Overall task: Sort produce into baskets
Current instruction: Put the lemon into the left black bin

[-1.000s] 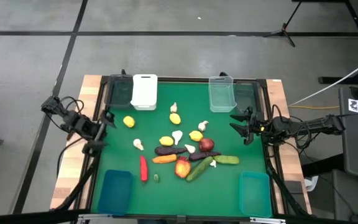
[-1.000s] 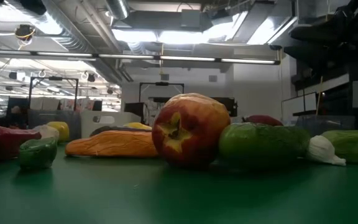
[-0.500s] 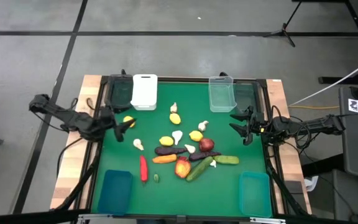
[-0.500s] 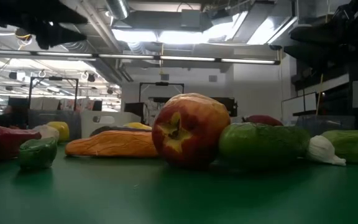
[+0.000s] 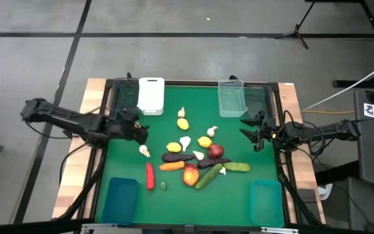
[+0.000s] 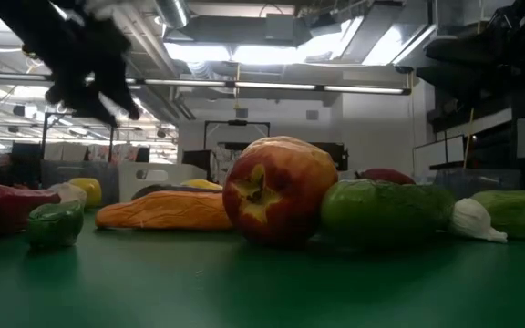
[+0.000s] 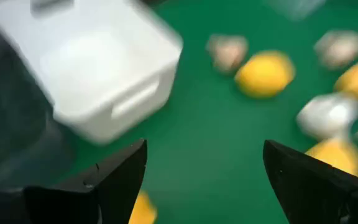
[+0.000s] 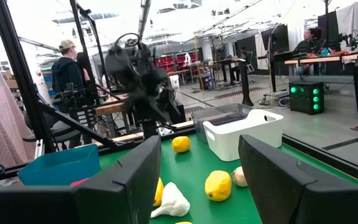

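Note:
The produce lies in the middle of the green mat: lemons (image 5: 183, 123), garlic bulbs (image 5: 185, 142), an eggplant (image 5: 177, 156), a carrot (image 5: 171, 166), a red chili (image 5: 150, 175), cucumbers (image 5: 206, 177) and a round red fruit (image 5: 216, 151). My left gripper (image 5: 138, 131) hangs open, slanting down, over the far-left part of the mat. A lemon (image 7: 143, 208) lies just below it, and the white basket (image 7: 92, 62) stands beyond. My right gripper (image 5: 255, 134) waits open at the mat's right edge, holding nothing.
A clear basket (image 5: 231, 97) and two dark baskets (image 5: 124, 96) (image 5: 255, 101) stand along the far edge. Two teal baskets (image 5: 120, 198) (image 5: 266, 201) stand at the near corners. A person (image 8: 67, 68) stands in the room beyond the table.
My left arm has swung from the table's left edge in over the mat, toward the right, and has tipped from level to slanting down. It now hangs over the far-left lemon, its fingers still open.

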`<state>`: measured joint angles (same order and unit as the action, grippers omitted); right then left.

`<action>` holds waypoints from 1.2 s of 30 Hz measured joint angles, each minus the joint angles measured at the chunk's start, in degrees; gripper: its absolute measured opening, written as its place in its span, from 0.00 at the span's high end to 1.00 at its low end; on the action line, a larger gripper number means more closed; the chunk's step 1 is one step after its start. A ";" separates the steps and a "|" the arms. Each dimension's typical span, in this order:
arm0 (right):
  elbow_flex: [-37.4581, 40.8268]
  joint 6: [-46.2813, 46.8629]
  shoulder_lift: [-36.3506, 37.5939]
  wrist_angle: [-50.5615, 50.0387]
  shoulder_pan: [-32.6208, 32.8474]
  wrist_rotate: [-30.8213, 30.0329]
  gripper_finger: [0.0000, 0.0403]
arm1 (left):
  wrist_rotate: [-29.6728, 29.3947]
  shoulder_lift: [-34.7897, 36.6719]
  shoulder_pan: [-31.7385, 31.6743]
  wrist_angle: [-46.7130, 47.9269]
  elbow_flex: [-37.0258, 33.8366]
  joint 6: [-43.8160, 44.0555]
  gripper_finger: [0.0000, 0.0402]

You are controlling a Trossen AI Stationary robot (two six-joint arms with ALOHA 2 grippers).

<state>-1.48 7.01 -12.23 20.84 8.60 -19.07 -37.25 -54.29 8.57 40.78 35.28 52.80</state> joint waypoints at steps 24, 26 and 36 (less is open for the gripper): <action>0.02 0.07 0.00 -0.75 0.00 0.02 0.46 | 1.91 -15.75 -2.38 13.43 -0.50 27.80 0.21; 0.02 0.11 -0.02 -1.15 0.00 0.00 0.46 | 2.55 -16.46 -2.38 10.26 -2.36 27.98 0.21; 0.02 0.13 -0.01 -1.42 0.00 0.00 0.46 | 3.73 -17.71 -2.79 1.94 -7.73 29.60 0.22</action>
<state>-1.45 7.14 -12.24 19.42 8.60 -19.07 -33.53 -72.00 5.78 42.72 27.55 82.40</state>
